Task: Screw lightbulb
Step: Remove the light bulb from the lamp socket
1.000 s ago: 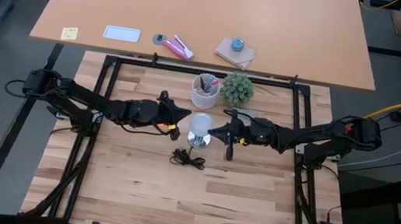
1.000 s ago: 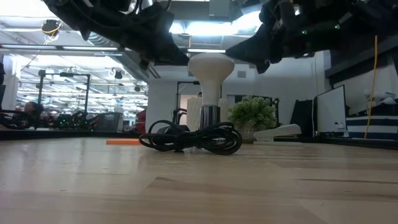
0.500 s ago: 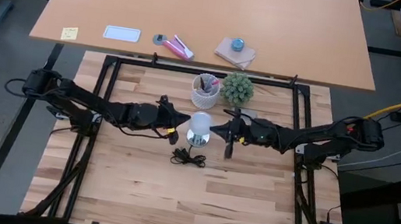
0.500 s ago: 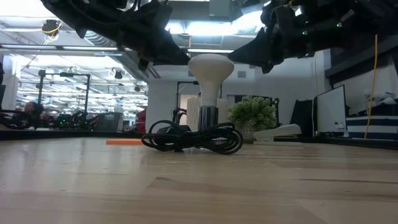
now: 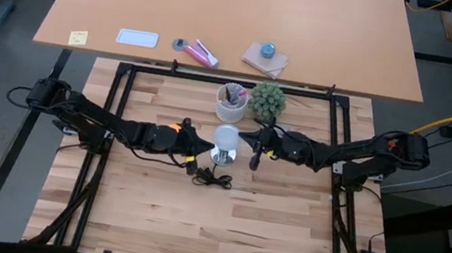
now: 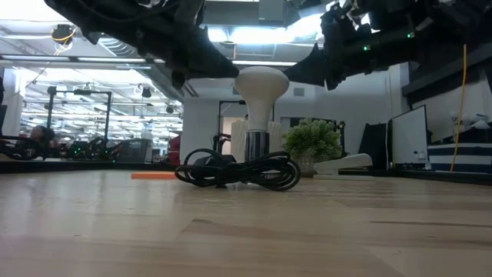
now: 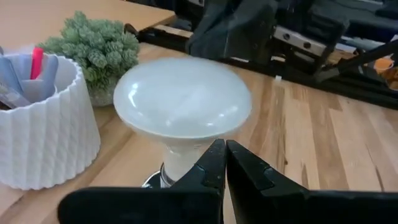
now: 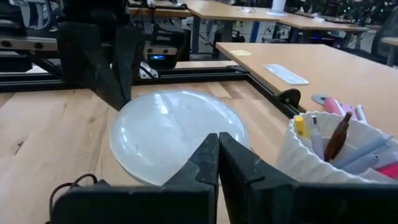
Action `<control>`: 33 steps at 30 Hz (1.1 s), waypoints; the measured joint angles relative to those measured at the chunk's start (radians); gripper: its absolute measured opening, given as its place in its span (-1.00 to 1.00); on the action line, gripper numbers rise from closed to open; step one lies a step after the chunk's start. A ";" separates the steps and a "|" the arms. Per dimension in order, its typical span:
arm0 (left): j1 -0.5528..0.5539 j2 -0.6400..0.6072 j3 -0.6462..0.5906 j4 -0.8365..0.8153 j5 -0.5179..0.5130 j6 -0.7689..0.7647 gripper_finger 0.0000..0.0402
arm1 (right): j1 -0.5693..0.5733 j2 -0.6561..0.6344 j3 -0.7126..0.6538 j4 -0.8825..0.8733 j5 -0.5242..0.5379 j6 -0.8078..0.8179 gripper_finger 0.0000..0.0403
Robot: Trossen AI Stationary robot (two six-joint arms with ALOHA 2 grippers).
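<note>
The lightbulb (image 5: 225,139) is seen standing upright, dome up, on its metal socket (image 6: 257,144) in the middle of the wooden table (image 5: 195,220). A coil of black cord (image 5: 212,178) lies on the table just in front of the lightbulb. The left gripper (image 5: 202,148) is held clenched just to the left of the lightbulb, with nothing grasped. The right gripper (image 5: 248,140) is held clenched just to the right of it, likewise grasping nothing. Behind the lightbulb, a white cup (image 5: 231,102) of pens and a small green plant (image 5: 268,100) are seen.
</note>
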 joint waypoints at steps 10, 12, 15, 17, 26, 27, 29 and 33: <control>-0.025 -0.001 0.000 0.171 -0.008 0.120 -0.97 | 0.002 0.002 -0.002 0.106 -0.029 -0.016 -0.94; -0.027 -0.001 0.000 0.219 -0.008 0.160 -0.97 | 0.002 0.001 -0.002 0.134 -0.058 -0.016 -0.94; -0.017 -0.002 0.000 0.255 -0.054 0.199 -0.97 | 0.002 -0.001 -0.002 0.166 -0.103 -0.015 -0.94; -0.003 -0.002 0.000 0.258 -0.108 0.216 -0.97 | 0.002 -0.009 -0.002 0.164 -0.149 -0.011 -0.94; 0.120 -0.002 0.000 0.178 -0.181 0.189 -0.97 | 0.003 -0.048 -0.001 0.021 -0.411 -0.001 -0.94; 0.131 -0.002 0.000 0.153 -0.178 0.175 -0.97 | 0.003 -0.048 -0.001 -0.001 -0.411 0.008 -0.94; 0.151 -0.002 0.000 0.104 -0.156 0.150 -0.97 | 0.003 -0.046 -0.001 -0.039 -0.400 0.018 -0.94; 0.165 0.000 0.000 0.071 -0.093 0.134 -0.97 | 0.003 -0.045 0.000 -0.062 -0.349 0.018 -0.94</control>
